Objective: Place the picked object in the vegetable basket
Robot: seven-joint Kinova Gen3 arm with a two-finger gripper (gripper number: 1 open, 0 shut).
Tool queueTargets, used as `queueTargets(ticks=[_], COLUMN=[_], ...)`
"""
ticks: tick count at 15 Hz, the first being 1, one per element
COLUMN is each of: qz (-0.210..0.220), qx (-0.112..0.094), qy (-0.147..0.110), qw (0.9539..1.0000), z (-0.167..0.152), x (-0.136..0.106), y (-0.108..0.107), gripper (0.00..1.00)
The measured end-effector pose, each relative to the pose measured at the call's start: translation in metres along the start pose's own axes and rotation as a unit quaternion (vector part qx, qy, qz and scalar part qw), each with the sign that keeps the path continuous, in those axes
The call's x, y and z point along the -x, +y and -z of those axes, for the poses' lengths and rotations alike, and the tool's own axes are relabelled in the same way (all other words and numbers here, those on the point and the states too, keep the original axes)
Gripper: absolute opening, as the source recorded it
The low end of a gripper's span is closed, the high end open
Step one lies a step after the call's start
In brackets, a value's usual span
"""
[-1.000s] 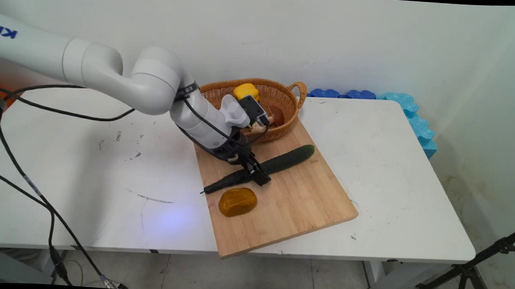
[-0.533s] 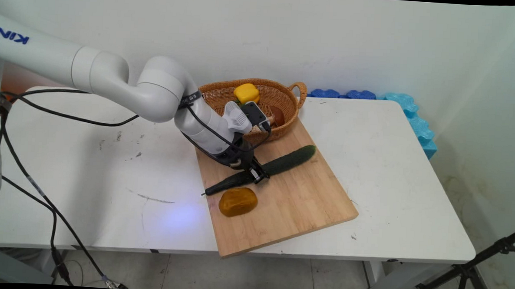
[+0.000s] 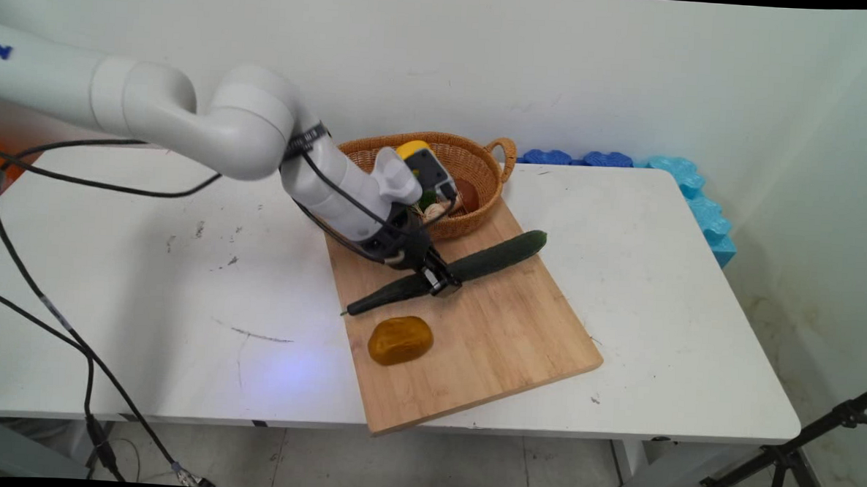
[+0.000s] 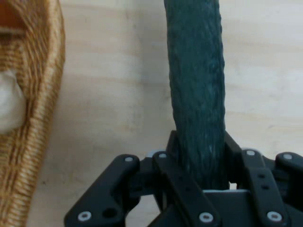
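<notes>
A long dark green cucumber (image 3: pixel 469 265) hangs a little above the wooden cutting board (image 3: pixel 502 342), tilted with its right end higher. My gripper (image 3: pixel 438 280) is shut on the cucumber near its middle. In the hand view the cucumber (image 4: pixel 198 94) runs straight up from between the black fingers (image 4: pixel 173 151), over the pale board (image 4: pixel 118 118). A yellow-brown rounded lump (image 3: pixel 400 340) lies on the board in front of the gripper.
A wicker basket (image 3: pixel 479 201) stands at the board's back edge, right behind the hand; its rim (image 4: pixel 42 118) fills the left of the hand view. It holds a yellow item (image 3: pixel 408 149) and other small things. Blue foam pieces (image 3: pixel 692 196) line the wall at the back right.
The gripper has risen and shifted slightly back towards the basket with the cucumber in it. The cucumber has come up off the board, its right end now higher.
</notes>
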Motion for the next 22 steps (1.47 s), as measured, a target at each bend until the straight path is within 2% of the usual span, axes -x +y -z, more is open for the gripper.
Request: queueTargets(ticks=[4,6,9,13,18,22], qz=[-0.007,-0.009,-0.002,0.026,0.062,0.084], qx=[0.010,0.008,-0.008,-0.042,-0.088,-0.106], qy=[0.014,0.014,0.010,-0.002,-0.024,-0.036], qw=[0.9998,0.9998,0.9999,0.9988,0.9939,0.9902], z=[0.039,0.063,0.095,0.126,0.129,0.109], x=[-0.018,-0.026,-0.037,-0.046,-0.050,-0.054], y=[0.001,-0.004,-0.022,-0.054,-0.092,-0.108], gripper=[0.00,0.00,0.00,0.00,0.00,0.00])
